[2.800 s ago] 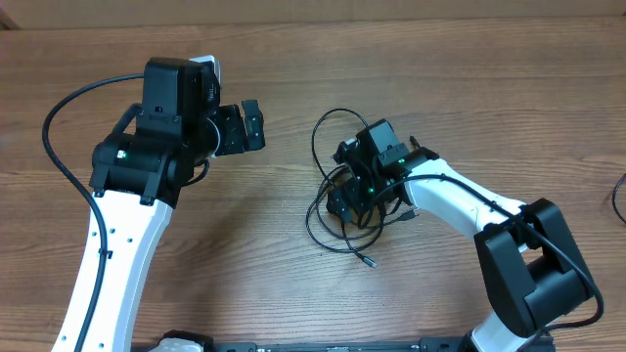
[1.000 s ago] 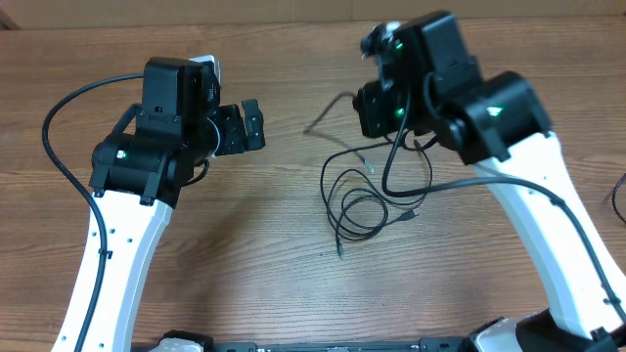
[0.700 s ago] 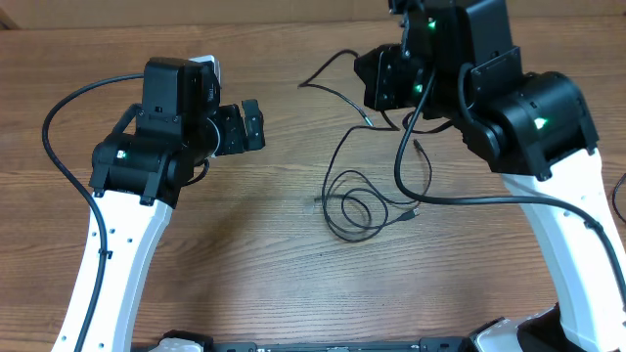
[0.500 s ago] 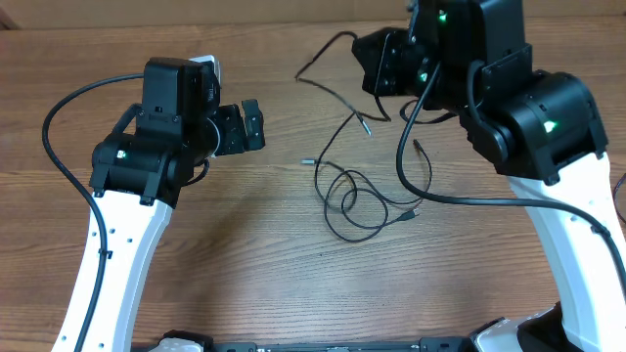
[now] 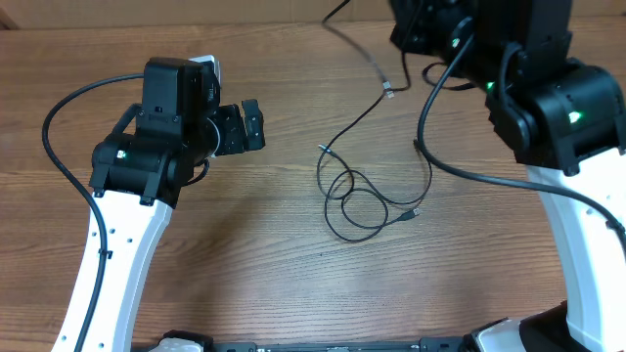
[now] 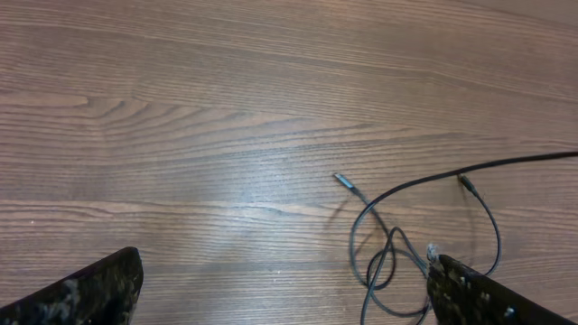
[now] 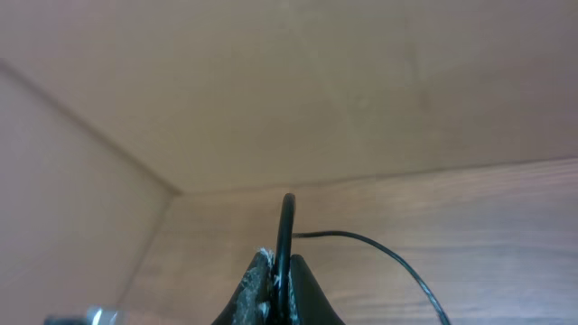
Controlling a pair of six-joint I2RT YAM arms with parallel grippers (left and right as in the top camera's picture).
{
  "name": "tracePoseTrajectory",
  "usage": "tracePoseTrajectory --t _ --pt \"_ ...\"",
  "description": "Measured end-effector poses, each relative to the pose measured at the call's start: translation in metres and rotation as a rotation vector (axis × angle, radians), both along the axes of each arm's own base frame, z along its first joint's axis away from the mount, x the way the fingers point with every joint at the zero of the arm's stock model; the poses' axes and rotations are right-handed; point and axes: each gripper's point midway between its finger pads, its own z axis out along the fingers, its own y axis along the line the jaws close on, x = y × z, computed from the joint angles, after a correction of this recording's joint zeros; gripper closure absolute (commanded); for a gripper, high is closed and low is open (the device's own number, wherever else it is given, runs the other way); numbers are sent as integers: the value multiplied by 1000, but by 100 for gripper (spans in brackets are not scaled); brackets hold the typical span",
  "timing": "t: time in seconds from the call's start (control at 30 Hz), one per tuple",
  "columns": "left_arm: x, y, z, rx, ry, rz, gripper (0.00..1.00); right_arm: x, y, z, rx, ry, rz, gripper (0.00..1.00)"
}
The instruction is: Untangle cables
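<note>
Since a few seconds ago the right arm has gone way up and back. It was down on the tangle mid-table, and now the right gripper (image 7: 278, 287) sits over the far edge of the table (image 5: 245, 264), mostly cut off at the top of the overhead shot. The pile got dragged open with it, so what was a tight knot is now spread out loose.

That right gripper is clamped tight on one cable (image 7: 287, 226). Its wrist cam shows the thin black cord pinched between the two fingertips (image 7: 257, 287), poking up past them and curving off to the right. From overhead, that cord runs down from the gripper to a small plug (image 5: 388, 90). Can't tell if the plug hangs clear of the wood or touches it.

The rest of the cables (image 5: 354, 207) lie flat at the centre of the table as a couple of overlapping loops, well apart from both grippers. One strand climbs from the loops up toward that plug. A loose end (image 5: 323, 148) sits at the loops' upper left, and another end (image 5: 415, 211) lies on their right side.

The left gripper (image 6: 284, 293) hasn't budged: jaws spread wide, nothing in them, hovering off to the left of the loops. Its cam catches the loops at lower right.
</note>
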Motion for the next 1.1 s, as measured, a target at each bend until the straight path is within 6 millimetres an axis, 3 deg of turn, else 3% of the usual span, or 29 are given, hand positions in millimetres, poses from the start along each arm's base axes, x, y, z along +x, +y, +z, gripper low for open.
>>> tracePoseTrajectory --t 0.2,0.43,0.63,0.77,0.97,1.07,1.1 --pt "0 0 0 0 0 0 0 23 -41 22 14 -97 -118 96" --pt "0 0 0 0 0 0 0 40 -96 72 57 -291 -253 96" --pt "0 0 0 0 0 0 0 19 -127 136 -5 -542 -324 96" --pt "0 0 0 0 0 0 1 -1 -155 159 -136 -625 -470 96" --pt "0 0 0 0 0 0 0 -1 -211 147 -370 -565 -716 96" --pt "0 0 0 0 0 0 0 9 -263 123 -478 -460 -857 96" --pt "0 0 0 0 0 0 0 11 -272 118 -492 -442 -877 96"
